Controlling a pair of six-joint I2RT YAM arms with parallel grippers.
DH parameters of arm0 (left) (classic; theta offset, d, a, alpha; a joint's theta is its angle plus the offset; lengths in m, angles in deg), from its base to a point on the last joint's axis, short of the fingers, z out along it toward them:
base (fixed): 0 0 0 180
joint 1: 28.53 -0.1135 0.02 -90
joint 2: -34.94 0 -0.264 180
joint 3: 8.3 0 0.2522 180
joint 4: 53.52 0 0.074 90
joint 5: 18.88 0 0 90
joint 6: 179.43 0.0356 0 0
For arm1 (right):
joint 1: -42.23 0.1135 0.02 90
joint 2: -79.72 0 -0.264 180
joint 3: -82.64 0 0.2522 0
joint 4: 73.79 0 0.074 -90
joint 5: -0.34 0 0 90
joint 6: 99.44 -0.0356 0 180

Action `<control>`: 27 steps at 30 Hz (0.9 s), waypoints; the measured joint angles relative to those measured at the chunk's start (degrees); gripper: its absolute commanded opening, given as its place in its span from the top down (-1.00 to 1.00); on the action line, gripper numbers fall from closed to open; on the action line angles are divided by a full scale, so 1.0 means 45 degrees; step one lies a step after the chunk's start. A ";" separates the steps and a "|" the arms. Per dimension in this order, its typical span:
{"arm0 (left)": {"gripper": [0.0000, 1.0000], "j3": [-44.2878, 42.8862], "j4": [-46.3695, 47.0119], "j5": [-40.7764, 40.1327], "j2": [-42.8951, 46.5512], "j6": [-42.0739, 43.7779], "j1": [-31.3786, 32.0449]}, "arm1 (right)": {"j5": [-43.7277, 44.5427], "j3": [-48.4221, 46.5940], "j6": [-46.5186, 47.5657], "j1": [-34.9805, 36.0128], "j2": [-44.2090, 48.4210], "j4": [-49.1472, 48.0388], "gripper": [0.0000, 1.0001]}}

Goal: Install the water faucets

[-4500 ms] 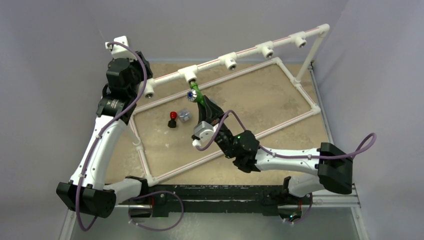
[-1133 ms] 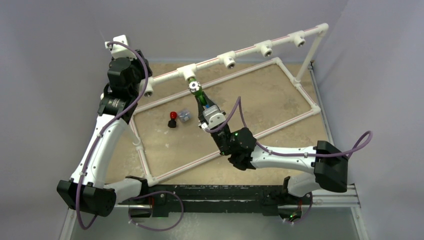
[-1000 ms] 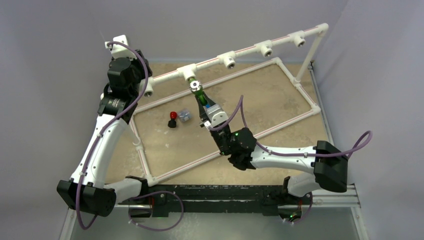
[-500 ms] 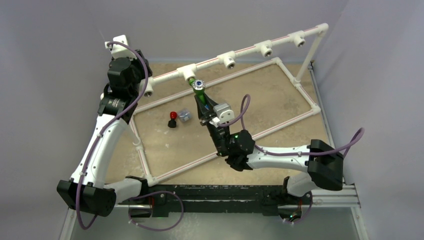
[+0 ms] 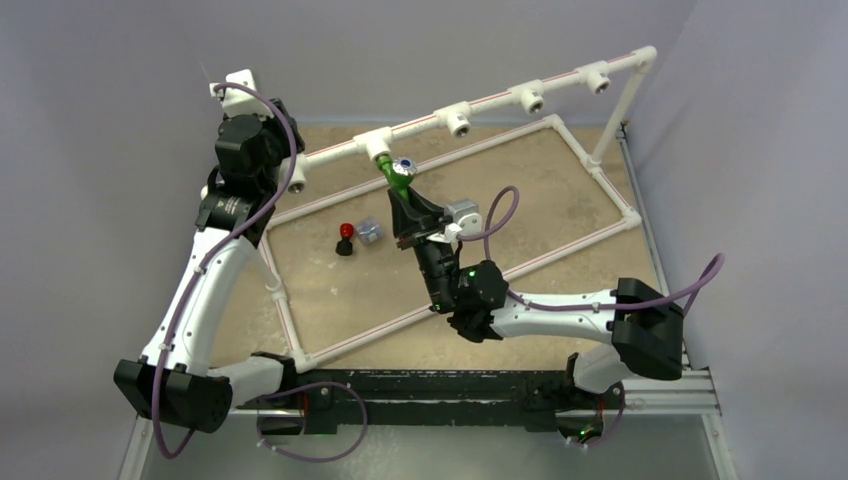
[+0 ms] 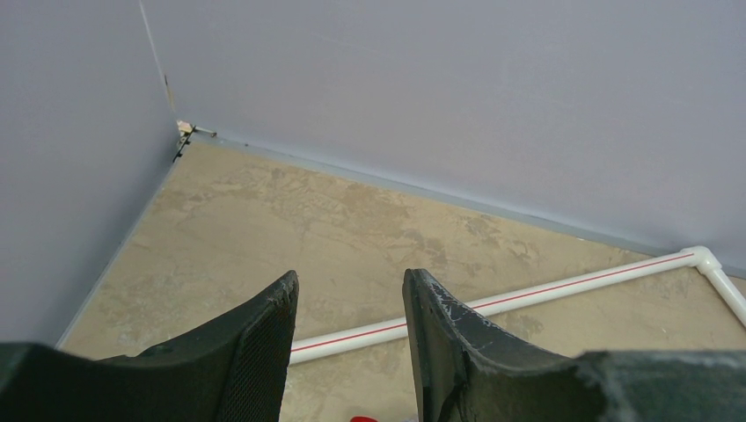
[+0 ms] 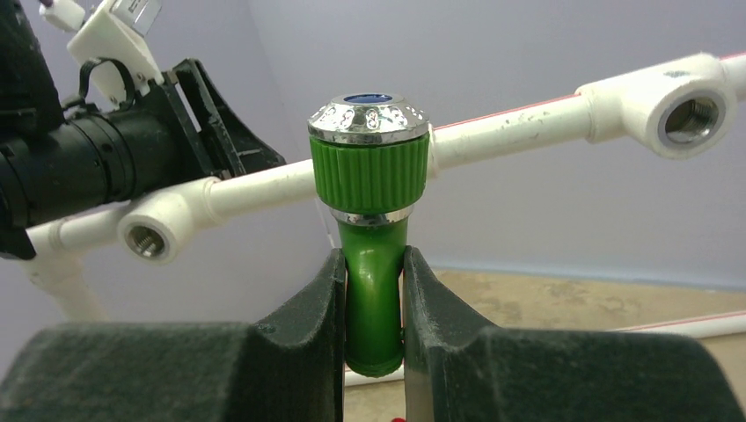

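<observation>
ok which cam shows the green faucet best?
Right wrist: the green faucet fills the centre, close and sharp, its spout pinched in the right hand, with the pipe frame behind. Top external shows it small, just below a tee. Left wrist shows none of it.

Plain lavender-grey walls [image 5: 450,40] on three sides, mottled beige tabletop [image 5: 560,200], dark rail [image 5: 440,385] at near edge
</observation>
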 measured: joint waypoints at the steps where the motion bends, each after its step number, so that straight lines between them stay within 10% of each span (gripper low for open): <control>1: 0.07 0.0000 0.0005 0.0000 -0.0005 0.0000 0.0000 | 0.0083 -0.0034 -0.0214 0.0000 0.0000 0.0044 1.00; 27: 0.07 0.0000 0.0287 -0.0102 -0.0112 -0.0024 -0.0005 | 0.1792 -0.0709 -0.8009 0.0019 0.0015 0.1953 1.00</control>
